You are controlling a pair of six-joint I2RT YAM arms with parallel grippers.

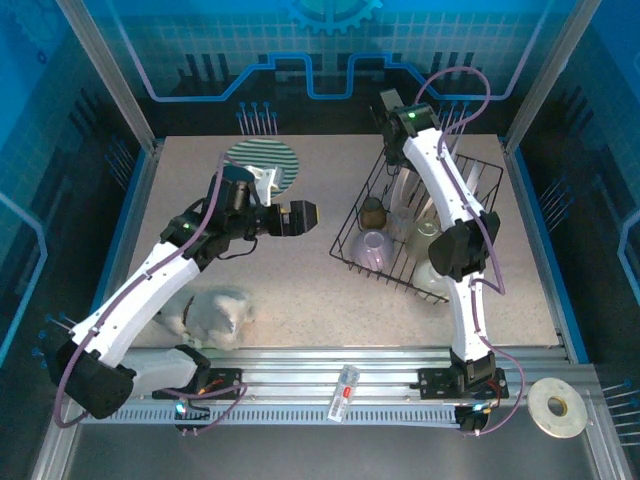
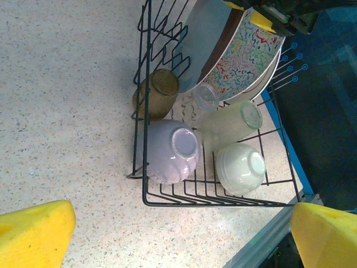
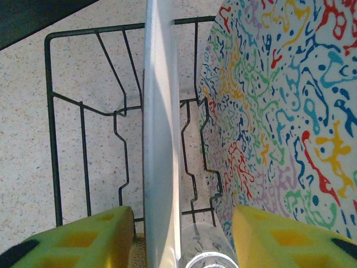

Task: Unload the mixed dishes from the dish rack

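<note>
The right claw [image 3: 181, 237] straddled a white plate [image 3: 162, 128] standing on edge in the dish rack [image 3: 51, 111], pads partly spread and not yet pinching. The plate's thin rim ran straight ahead between them, with a patterned plate [image 3: 279, 111] just beyond one pad. The left claw [image 2: 181, 234], wide and empty, hovered over the table [image 2: 67, 84], the rack ahead of it, the farther arm.
</note>
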